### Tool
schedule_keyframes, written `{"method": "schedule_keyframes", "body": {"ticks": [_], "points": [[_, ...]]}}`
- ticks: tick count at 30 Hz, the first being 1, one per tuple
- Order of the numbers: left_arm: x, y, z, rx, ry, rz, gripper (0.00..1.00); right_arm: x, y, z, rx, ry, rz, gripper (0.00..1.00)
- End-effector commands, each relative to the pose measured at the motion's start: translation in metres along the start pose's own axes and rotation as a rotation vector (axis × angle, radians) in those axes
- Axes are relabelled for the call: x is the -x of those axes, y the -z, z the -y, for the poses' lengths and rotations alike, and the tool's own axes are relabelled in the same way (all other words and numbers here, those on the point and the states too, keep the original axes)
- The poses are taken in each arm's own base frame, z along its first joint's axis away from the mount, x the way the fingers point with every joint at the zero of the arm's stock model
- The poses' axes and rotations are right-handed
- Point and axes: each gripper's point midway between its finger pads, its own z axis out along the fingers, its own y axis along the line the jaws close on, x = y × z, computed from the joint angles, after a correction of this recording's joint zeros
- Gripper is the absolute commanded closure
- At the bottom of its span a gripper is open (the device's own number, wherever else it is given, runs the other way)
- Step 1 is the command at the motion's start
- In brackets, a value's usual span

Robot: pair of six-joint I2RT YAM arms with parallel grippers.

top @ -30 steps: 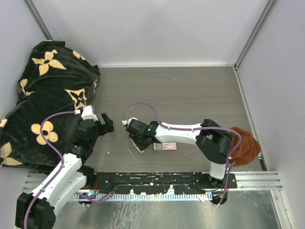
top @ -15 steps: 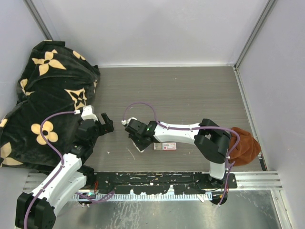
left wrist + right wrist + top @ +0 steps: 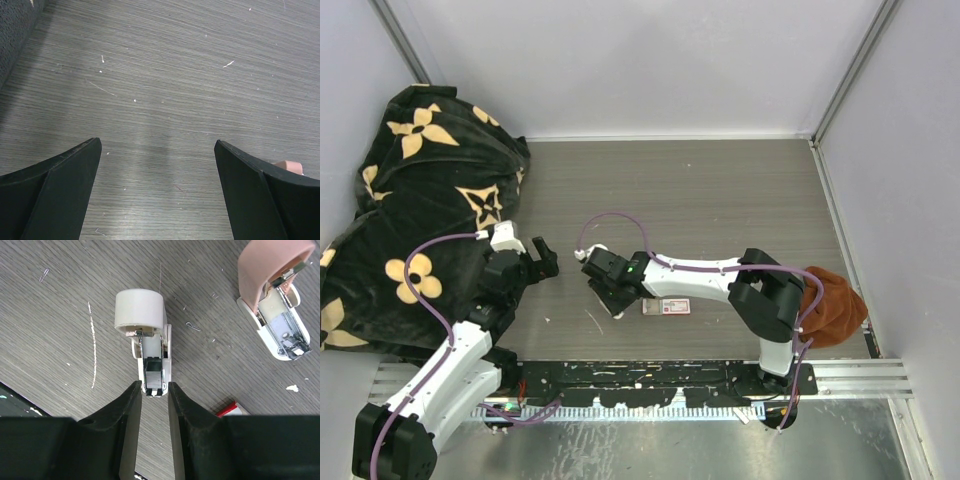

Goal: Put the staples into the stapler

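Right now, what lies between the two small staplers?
In the right wrist view, only bare table and one loose bent staple lie between the white stapler and the pink-topped stapler.

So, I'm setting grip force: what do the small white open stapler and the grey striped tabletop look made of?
Small white open stapler: probably matte moulded plastic, smooth rounded cap; inner channel glints like metal. Grey striped tabletop: likely wood-grain laminate, printed lines, fine scratches.

Smooth plastic stapler [image 3: 140, 310], matt wood-grain table [image 3: 50, 315]
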Motion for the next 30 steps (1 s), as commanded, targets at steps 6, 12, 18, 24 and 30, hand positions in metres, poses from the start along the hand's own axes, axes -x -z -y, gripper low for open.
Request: {"method": "schedule_keyframes", "body": {"ticks": [6,12,18,24,30], "points": [[0.018,0.0,0.001,0.002,0.008,0.071,0.02,0.029,0.02,-0.004,-0.009,-0.017,0.099,0.63],[0.019,0.002,0.0,0.004,0.012,0.081,0.02,0.041,0.05,0.003,-0.016,-0.041,0.206,0.58],[0.019,0.002,0.0,0.004,0.01,0.081,0.02,0.028,0.07,0.029,-0.066,-0.103,0.27,0.54],[0.019,0.002,0.0,0.0,0.011,0.086,0.02,-0.005,0.067,0.058,-0.141,-0.187,0.264,0.54],[0.019,0.004,0.001,-0.006,0.011,0.092,0.02,-0.024,0.05,0.063,-0.14,-0.209,0.249,0.6]]}}
